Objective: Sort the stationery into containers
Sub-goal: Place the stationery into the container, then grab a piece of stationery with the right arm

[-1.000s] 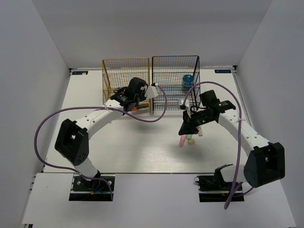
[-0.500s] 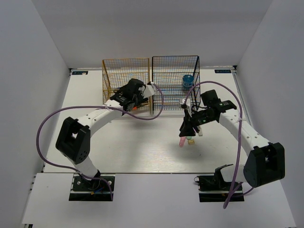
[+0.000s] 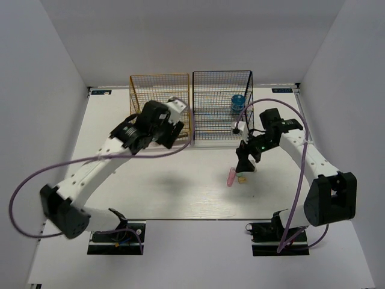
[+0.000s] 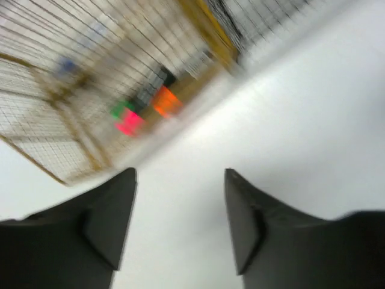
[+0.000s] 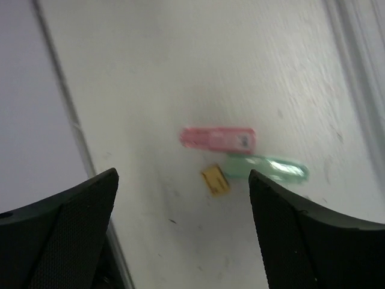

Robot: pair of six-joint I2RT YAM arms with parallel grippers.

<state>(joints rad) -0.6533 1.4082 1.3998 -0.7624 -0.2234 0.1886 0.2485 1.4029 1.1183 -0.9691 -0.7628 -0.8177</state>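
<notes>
Fingers of the right gripper are spread wide with nothing between them: released! Below on the table, the pink stick lies at one o'clock of the gap, the green stick just beside it at its four o'clock, and a small yellow piece is close by. The left gripper is parted too, and empty. Highlighter caps in green, pink and orange show at eleven o'clock inside the gold rack. The blue jar sits in the black rack.
</notes>
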